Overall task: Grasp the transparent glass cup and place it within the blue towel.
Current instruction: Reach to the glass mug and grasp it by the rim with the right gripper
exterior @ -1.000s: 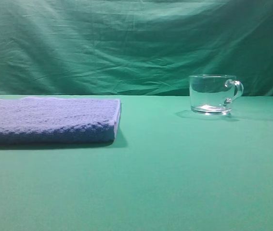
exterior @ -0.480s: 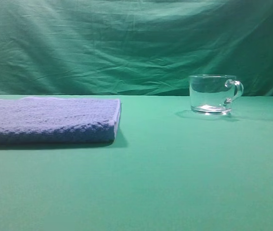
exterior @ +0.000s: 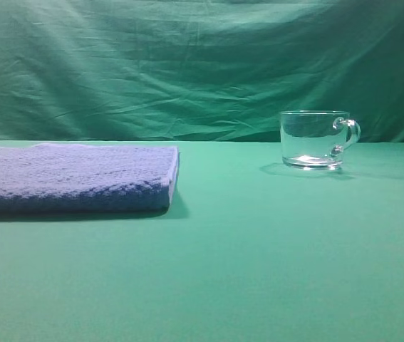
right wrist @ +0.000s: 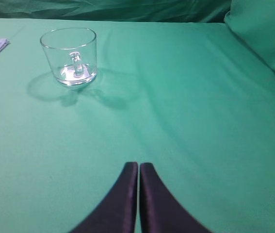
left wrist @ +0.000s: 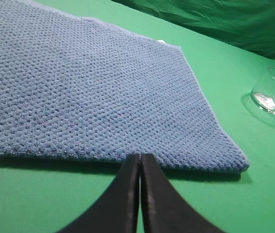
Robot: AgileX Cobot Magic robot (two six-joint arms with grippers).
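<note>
Starting from the towel [exterior: 73,178] lying flat on the table [exterior: 259,271]: left end effector [left wrist: 140,158] sits pinched closed at its near edge. Glass cup [exterior: 316,140] stands upright well right of the towel, handle facing right. Right end effector [right wrist: 138,166] closed, empty, short of the cup. Risk: slick glass could slip or tip if it's clipped before the fingers spread.

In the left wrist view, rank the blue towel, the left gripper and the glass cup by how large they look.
1. blue towel, by far the largest.
2. left gripper, enlarged by nearness to the camera.
3. transparent glass cup, smallest; farther off and cut by the frame edge.
</note>
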